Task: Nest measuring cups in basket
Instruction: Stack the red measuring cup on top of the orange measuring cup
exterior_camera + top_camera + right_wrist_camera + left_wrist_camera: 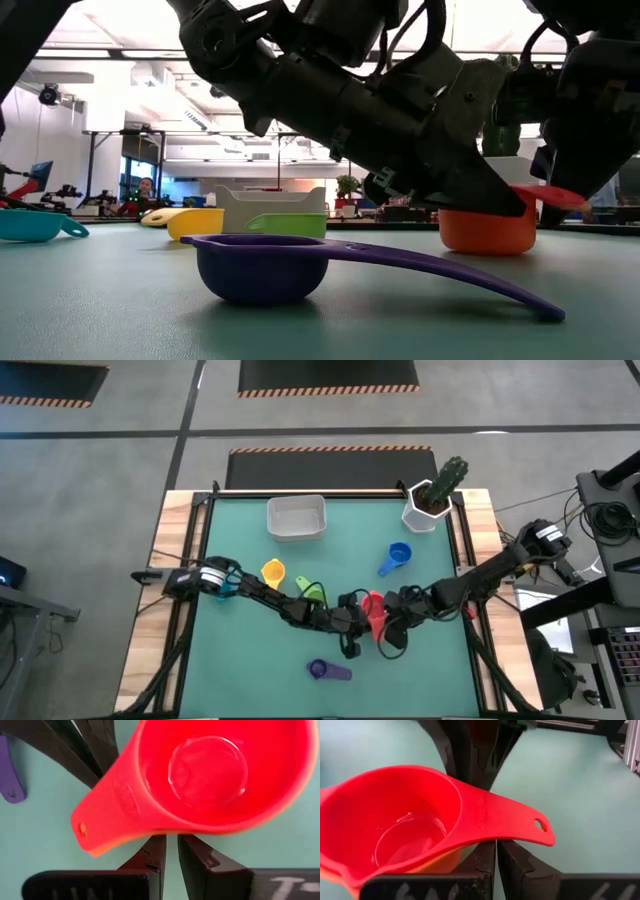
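The green table point(250, 660) carries everything. Taking the white basket point(296, 517) near its far edge as landmark: the cactus pot point(428, 510) stands to its right, the blue cup point(397, 555) nearer and right, the yellow cup point(272, 572) just nearer, the green cup point(312, 592) beyond that, the red cup point(375, 612) nested on an orange cup point(488, 232) toward mid-table, and the purple cup point(325, 671) nearest the front edge.

Dark jointed arms point(270, 598), black cables, white scrawled markings.
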